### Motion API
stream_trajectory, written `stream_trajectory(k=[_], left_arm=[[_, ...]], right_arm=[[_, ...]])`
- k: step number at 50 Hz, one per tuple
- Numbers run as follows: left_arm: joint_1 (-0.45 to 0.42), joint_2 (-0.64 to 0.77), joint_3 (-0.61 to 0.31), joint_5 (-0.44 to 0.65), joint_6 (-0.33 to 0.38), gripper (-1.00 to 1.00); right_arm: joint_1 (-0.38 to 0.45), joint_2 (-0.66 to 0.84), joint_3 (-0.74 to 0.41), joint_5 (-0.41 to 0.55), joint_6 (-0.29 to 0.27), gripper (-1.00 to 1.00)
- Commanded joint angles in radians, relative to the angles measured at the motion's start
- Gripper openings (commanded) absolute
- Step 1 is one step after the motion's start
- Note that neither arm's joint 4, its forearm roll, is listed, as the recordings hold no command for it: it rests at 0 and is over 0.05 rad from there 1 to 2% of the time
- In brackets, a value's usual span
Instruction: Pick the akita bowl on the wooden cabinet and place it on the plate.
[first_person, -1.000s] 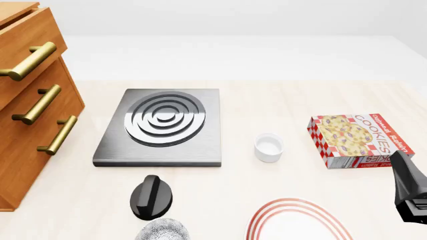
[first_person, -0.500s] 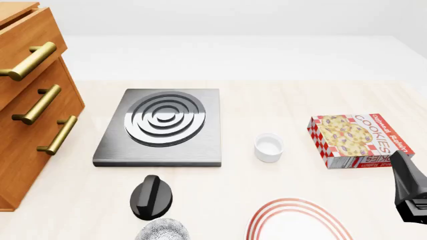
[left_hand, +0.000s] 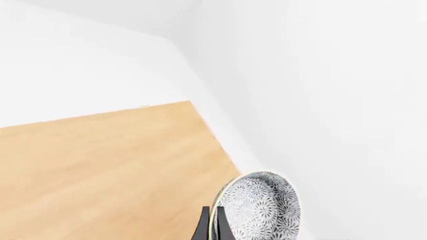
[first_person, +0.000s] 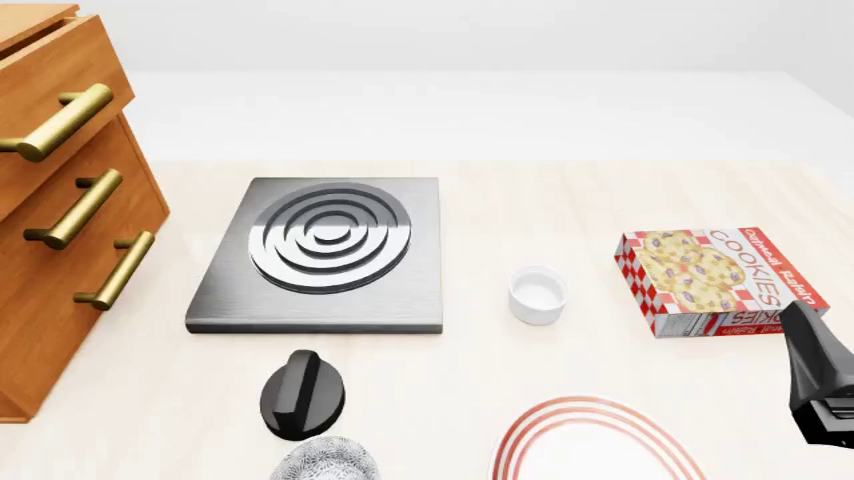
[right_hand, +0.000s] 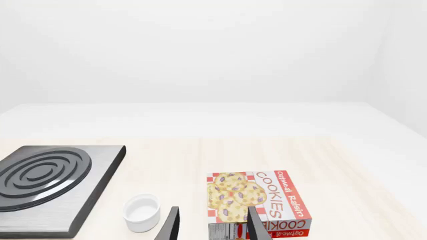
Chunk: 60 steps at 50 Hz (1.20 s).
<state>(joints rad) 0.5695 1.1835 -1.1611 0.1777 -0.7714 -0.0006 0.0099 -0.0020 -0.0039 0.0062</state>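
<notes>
In the left wrist view, the akita bowl (left_hand: 263, 205), white with a fine black floral speckle, sits at the tips of my left gripper (left_hand: 212, 227). The gripper is shut on its rim. Behind it lies the wooden cabinet's top (left_hand: 100, 165), and the bowl hangs past the top's corner. In the front view the wooden cabinet (first_person: 67, 220) stands at the left. The plate (first_person: 587, 410), white with red rings, lies at the bottom edge right of centre. My left gripper is outside the front view. My right gripper (right_hand: 213, 227) is open with nothing between its fingers, and its arm (first_person: 817, 375) rests at the right edge.
A second speckled bowl (first_person: 324, 462) lies at the bottom edge beside a black knob (first_person: 304, 393). A grey stove plate (first_person: 320, 255) with silver rings sits mid-table. Right of it stand a small white cup (first_person: 538, 295) and a cookie box (first_person: 714, 280).
</notes>
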Motion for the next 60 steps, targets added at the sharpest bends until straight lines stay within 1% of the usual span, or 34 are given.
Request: stream_trajectory(k=[1, 10, 18, 28, 38, 44, 52, 60], left_arm=[[-0.052, -0.085, 0.023, 0.016, -0.06, -1.0], [-0.12, -0.147, 0.045, 0.052, -0.106, -1.0], [-0.178, -0.191, 0.037, 0.089, -0.123, -1.0], [-0.237, -0.233, 0.033, 0.13, -0.114, -1.0], [-0.293, -0.267, 0.006, 0.18, -0.102, -1.0], [-0.321, -0.275, 0.008, 0.19, -0.1, -1.0], [-0.351, -0.269, -0.02, 0.211, -0.09, -1.0], [-0.396, -0.253, -0.025, 0.215, -0.093, -1.0]], right_arm=[[0.0, 0.0, 0.0, 0.0, 0.0, 1.0], [0.0, 0.0, 0.0, 0.0, 0.0, 1.0], [0.0, 0.0, 0.0, 0.0, 0.0, 1.0], [0.0, 0.0, 0.0, 0.0, 0.0, 1.0], [0.0, 0.0, 0.0, 0.0, 0.0, 1.0], [0.0, 0.0, 0.0, 0.0, 0.0, 1.0], [0.0, 0.0, 0.0, 0.0, 0.0, 1.0], [0.0, 0.0, 0.0, 0.0, 0.0, 1.0]])
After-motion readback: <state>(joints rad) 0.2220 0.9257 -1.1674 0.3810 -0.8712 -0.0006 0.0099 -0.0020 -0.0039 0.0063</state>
